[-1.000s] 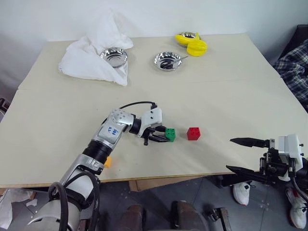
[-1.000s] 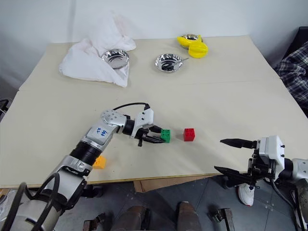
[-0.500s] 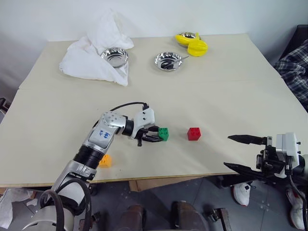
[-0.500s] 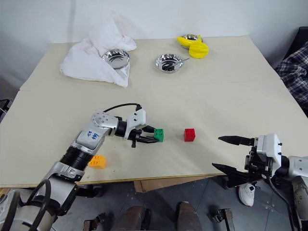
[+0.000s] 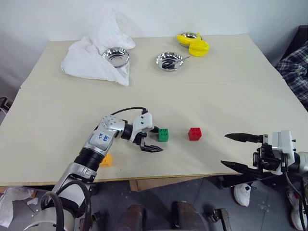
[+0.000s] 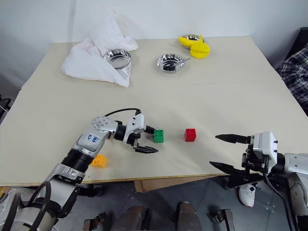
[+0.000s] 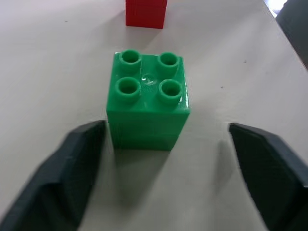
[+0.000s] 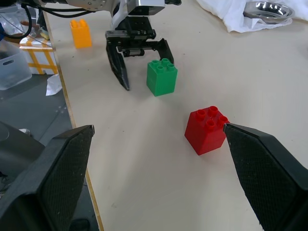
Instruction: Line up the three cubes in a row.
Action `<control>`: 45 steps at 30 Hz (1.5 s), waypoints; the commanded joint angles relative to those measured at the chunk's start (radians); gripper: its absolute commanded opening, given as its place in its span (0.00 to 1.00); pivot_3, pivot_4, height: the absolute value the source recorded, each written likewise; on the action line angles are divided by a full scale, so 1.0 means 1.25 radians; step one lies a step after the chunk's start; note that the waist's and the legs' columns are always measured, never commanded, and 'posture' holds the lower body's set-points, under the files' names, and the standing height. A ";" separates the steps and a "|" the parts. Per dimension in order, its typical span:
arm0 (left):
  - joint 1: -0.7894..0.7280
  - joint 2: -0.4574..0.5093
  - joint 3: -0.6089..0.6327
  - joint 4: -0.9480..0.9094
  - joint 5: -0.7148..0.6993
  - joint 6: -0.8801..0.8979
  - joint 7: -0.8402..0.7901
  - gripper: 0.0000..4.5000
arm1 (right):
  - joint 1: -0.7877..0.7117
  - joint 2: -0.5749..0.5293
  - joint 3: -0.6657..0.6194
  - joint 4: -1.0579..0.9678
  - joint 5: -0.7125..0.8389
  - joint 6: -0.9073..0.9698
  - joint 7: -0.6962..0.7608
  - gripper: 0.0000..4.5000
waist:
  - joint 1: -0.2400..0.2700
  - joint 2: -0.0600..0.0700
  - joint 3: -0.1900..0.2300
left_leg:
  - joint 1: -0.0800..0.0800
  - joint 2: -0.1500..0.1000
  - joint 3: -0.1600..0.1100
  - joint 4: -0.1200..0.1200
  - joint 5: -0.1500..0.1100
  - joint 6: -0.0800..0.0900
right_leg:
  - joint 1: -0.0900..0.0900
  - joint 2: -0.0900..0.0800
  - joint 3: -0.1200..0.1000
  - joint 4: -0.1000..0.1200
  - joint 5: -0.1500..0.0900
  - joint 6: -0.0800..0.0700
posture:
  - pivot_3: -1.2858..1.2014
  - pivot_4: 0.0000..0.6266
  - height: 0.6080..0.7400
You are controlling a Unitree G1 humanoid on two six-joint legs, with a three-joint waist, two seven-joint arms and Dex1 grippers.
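Note:
The green cube stands studs-up on the table, and the red cube sits a short gap to its right. My left gripper is open, its black fingers on either side of the green cube's near face without gripping it. The orange cube lies near the table's front edge, beside my left forearm. Past the front right edge my right gripper hangs open and empty, well right of the red cube.
At the back left, a white cloth is bunched around a steel bowl. A second steel bowl and a yellow fruit-shaped object stand at the back. Plaid fabric lies beyond the table's right edge.
My left gripper was shut on the green cube and carried it slightly left, away from the red cube. It has now opened and let it go. The right gripper stays put.

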 commanded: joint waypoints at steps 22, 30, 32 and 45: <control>0.642 0.315 0.693 -0.259 -0.312 -0.174 -0.095 0.99 | -0.247 0.017 0.151 0.128 -0.012 0.002 0.115 1.00 | -0.027 0.000 0.000 | -0.002 0.002 0.000 -0.002 -0.001 0.000 | -0.003 0.000 0.000 0.000 0.000 -0.001 | 0.52 0.24 1.00; 0.958 0.204 0.886 -0.392 -0.353 -0.173 0.008 0.99 | -0.305 0.019 0.187 0.146 -0.019 -0.006 0.164 1.00 | 0.003 0.000 0.000 | 0.000 0.002 -0.001 -0.002 -0.001 0.001 | 0.003 0.000 0.000 -0.007 0.000 -0.002 | 0.52 0.24 1.00; 1.002 0.193 0.880 -0.407 -0.362 -0.166 -0.006 0.99 | -0.310 0.018 0.195 0.152 -0.020 -0.008 0.179 1.00 | 0.003 0.000 0.000 | 0.000 0.002 -0.002 -0.002 -0.001 0.001 | 0.004 0.000 0.000 -0.010 0.000 -0.002 | 0.52 0.24 1.00; 0.756 0.297 0.571 -0.426 -0.288 -0.126 -0.019 0.99 | -0.226 -0.082 0.177 0.142 0.039 -0.093 0.218 1.00 | -0.001 0.001 -0.001 | 0.000 0.002 -0.002 -0.003 -0.002 0.001 | 0.004 0.000 -0.001 -0.010 0.001 -0.002 | 0.52 0.24 1.00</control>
